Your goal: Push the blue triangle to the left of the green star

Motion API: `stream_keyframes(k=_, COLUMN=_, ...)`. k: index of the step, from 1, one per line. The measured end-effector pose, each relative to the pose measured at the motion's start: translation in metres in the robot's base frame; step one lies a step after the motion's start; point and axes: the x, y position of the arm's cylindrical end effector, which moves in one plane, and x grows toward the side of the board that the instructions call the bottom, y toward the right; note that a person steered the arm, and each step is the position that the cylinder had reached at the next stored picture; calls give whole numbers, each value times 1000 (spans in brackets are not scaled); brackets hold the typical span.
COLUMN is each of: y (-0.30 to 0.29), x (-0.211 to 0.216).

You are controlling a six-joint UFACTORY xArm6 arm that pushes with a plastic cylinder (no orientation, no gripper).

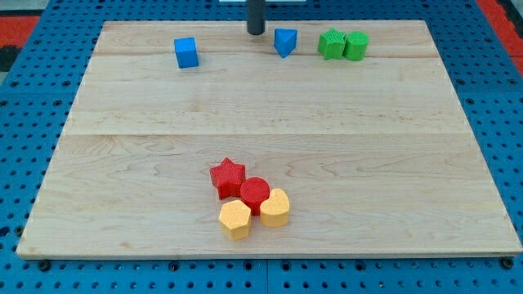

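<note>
The blue triangle (284,42) lies near the view's top edge of the wooden board (270,139), a short gap to the left of the green star (332,44). A green round block (356,46) touches the star's right side. My tip (257,32) is on the board just left of the blue triangle, a small gap between them.
A blue cube (186,52) sits at the top left. Near the bottom centre a red star (227,177), a red round block (255,194), a yellow heart-like block (275,207) and a yellow hexagon (235,219) cluster together.
</note>
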Motion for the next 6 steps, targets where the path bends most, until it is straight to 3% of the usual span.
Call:
stream_keyframes(k=2, y=78, x=17)
stream_keyframes(k=3, y=88, x=19)
stream_keyframes(k=4, y=-12, x=27)
stream_keyframes(k=6, y=-88, x=135)
